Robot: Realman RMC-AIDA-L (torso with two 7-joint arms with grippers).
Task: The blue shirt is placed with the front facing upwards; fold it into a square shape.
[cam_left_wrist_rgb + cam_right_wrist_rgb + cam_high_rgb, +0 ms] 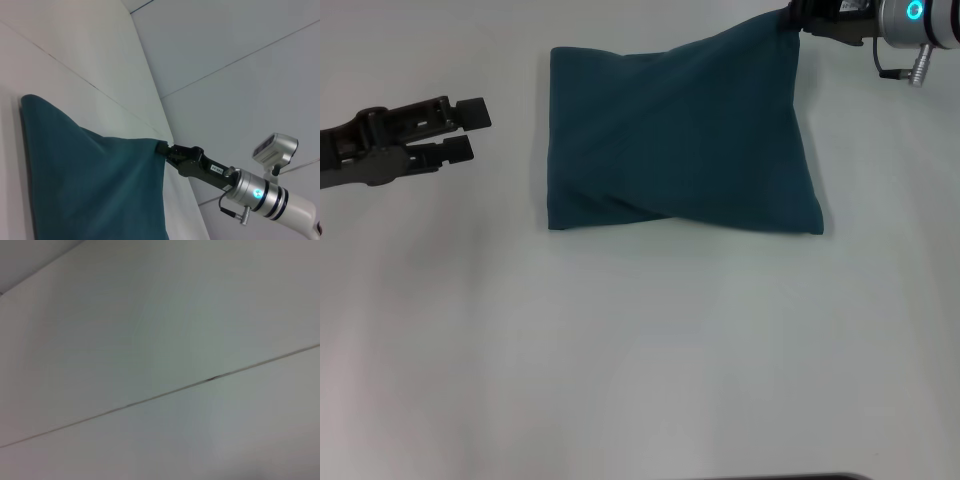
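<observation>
The blue shirt (680, 140) lies folded into a rough rectangle on the white table, plain teal side up, with diagonal creases across it. Its far right corner is pulled up and pinched by my right gripper (792, 24), which is shut on the cloth at the top right of the head view. The left wrist view shows the same pinch: the right gripper (164, 148) holds the raised corner of the shirt (90, 185). My left gripper (468, 130) hovers left of the shirt, apart from it, fingers fully open and holding nothing.
The white table (640, 350) stretches wide in front of the shirt and to its left. A thin seam line (210, 379) crosses the pale surface in the right wrist view. A dark edge shows at the table's near side.
</observation>
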